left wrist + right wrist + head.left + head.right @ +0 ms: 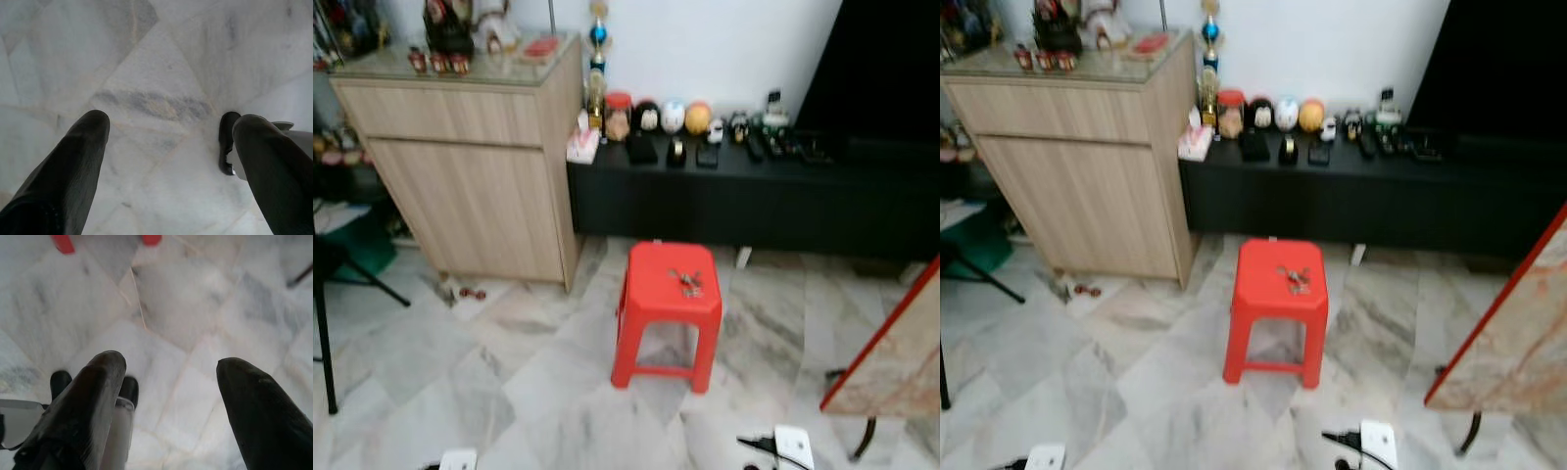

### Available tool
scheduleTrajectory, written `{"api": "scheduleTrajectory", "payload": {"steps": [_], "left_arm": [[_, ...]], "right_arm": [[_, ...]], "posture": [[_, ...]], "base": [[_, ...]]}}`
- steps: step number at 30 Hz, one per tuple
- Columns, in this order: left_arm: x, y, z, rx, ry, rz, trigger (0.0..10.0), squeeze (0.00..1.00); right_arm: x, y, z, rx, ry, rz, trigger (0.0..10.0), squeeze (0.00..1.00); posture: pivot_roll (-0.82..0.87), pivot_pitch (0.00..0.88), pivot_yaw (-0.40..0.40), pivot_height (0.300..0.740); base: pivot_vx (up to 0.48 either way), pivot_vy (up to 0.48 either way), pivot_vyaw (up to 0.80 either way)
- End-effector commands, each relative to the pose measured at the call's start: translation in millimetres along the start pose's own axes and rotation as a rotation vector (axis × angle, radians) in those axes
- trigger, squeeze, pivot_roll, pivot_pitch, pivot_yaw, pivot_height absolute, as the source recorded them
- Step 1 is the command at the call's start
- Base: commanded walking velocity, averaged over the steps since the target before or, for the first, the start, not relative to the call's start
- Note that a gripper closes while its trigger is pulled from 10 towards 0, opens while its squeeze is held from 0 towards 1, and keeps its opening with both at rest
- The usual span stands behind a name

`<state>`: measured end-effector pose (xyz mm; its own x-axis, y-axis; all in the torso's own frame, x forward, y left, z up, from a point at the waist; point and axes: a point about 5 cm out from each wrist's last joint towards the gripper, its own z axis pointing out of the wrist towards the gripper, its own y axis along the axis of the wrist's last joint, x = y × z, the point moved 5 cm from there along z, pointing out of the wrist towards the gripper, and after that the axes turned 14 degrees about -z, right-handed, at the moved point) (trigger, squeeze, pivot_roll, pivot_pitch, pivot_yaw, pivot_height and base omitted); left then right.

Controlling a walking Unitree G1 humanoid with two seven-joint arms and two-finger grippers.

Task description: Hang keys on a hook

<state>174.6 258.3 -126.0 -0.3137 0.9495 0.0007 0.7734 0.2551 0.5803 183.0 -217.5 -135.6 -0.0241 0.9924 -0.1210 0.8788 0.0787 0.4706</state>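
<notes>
A small bunch of keys lies on the seat of a red plastic stool standing on the marble floor in front of me. My left gripper hangs open over bare floor tiles, nothing between its fingers. My right gripper is open too, pointing down at the floor, with the stool's red feet just beyond it. No hook can be made out in these views.
A wooden cabinet stands at the back left beside a low black console lined with small figurines. A tilted marble-topped table juts in at the right. A black stand leg is at the left.
</notes>
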Motion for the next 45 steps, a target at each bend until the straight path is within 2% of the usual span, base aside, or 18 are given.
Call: {"api": "scheduleTrajectory", "payload": {"steps": [1, 6, 10, 16, 20, 22, 27, 29, 32, 34, 39, 45], "left_arm": [[-1.4, -3.0, -0.6, 0.003, -0.01, 0.001, 10.0, 0.0], [6.2, -7.0, -2.6, 0.012, -0.001, -0.003, 10.0, 0.0], [4.0, -6.2, -2.2, 0.012, -0.012, 0.008, 10.0, 0.0], [-20.6, -5.9, 0.9, 0.007, -0.04, 0.022, 10.0, 0.0], [-27.4, -7.0, 1.4, 0.008, -0.047, 0.025, 10.0, 0.0], [-33.5, -10.2, 1.2, 0.014, -0.053, 0.026, 10.0, 0.0], [-35.0, -16.2, 0.0, 0.026, -0.054, 0.027, 10.0, 0.0], [-26.3, -20.3, -1.6, 0.035, -0.047, 0.029, 10.0, 0.0], [5.8, -18.6, -5.4, 0.033, -0.015, 0.033, 10.0, 0.0], [16.0, -17.5, -7.0, 0.033, -0.005, 0.033, 10.0, 0.0], [21.3, -13.9, -7.0, 0.033, 0.001, 0.034, 10.0, 0.0], [20.6, -12.0, -6.0, 0.038, 0.002, 0.039, 10.0, 0.0]], "right_arm": [[-2.2, 1.6, 0.0, -0.004, -0.004, 0.003, 10.0, 0.0], [-4.4, 1.2, -0.2, -0.004, -0.017, -0.003, 10.0, 0.0], [-4.3, 1.7, -0.3, -0.012, -0.011, 0.005, 10.0, 0.0], [-2.2, 4.7, -0.1, -0.025, -0.001, -0.03, 10.0, 0.0], [1.4, 6.1, 0.2, -0.032, 0.005, -0.017, 10.0, 0.0], [5.8, 4.6, 0.4, -0.027, 0.012, 0.02, 10.0, 0.0], [12.1, 3.5, 0.6, -0.022, 0.024, -0.009, 10.0, 0.0], [15.0, 3.7, 0.8, -0.022, 0.029, -0.007, 10.0, 0.0], [16.8, 4.6, 0.9, -0.025, 0.034, -0.011, 10.0, 0.0], [15.6, 4.4, 0.7, -0.028, 0.036, -0.016, 10.0, 0.0], [12.4, 2.8, 0.1, -0.034, 0.037, -0.045, 10.0, 0.0], [15.2, 0.8, -0.5, -0.044, 0.059, -0.058, 10.0, 0.0]], "posture": [[0.11, 0.0, -0.036, 0.74], [0.11, 0.0, -0.04, 0.74], [0.11, 0.0, -0.039, 0.74], [0.11, 0.0, -0.037, 0.74], [0.11, 0.0, -0.038, 0.74], [0.11, 0.0, -0.038, 0.74], [0.11, 0.0, -0.036, 0.74], [0.11, 0.0, -0.035, 0.74], [0.11, 0.0, -0.033, 0.74], [0.11, 0.0, -0.033, 0.74], [0.11, 0.0, -0.033, 0.74], [0.11, 0.0, -0.032, 0.74]], "base": [[0.0, 0.0, 0.0], [0.0, 0.0, 0.0], [0.0, 0.0, 0.0], [0.0, 0.0, 0.16], [0.0, 0.0, 0.8], [0.0, 0.0, 0.0], [0.0, 0.0, 0.0], [0.0, 0.0, 0.0], [0.0, 0.0, 0.0], [0.0, 0.0, 0.0], [0.206, 0.0, 0.0], [0.313, 0.0, 0.67]]}}
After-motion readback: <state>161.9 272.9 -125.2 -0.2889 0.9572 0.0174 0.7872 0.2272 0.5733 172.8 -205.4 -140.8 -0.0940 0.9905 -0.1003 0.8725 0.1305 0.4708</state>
